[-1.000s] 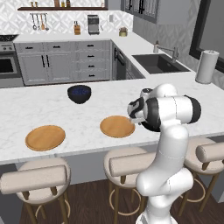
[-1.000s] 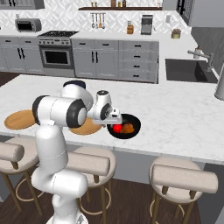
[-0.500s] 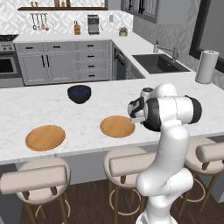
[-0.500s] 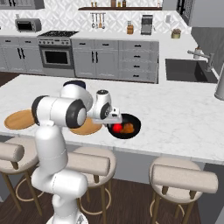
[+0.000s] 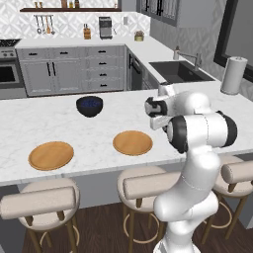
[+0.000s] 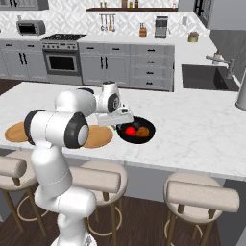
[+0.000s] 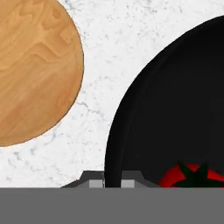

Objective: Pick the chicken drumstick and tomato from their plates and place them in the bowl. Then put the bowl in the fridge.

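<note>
The glossy black bowl is held just above the island counter with the red tomato and the golden-brown chicken drumstick inside it. My gripper is at the bowl's left rim. In the hand view the gripper straddles the bowl at its rim and is shut on it, with the tomato just to the right. One bare wooden plate lies beside the bowl and a second plate lies further left. The fridge is out of view.
A smaller dark bowl with a bluish inside stands further back on the island. Padded stools line the near edge. A sink and a paper towel roll are to the right.
The fingers have closed onto the bowl's rim. The arm has lifted the bowl a little; the plates stay where they were.
</note>
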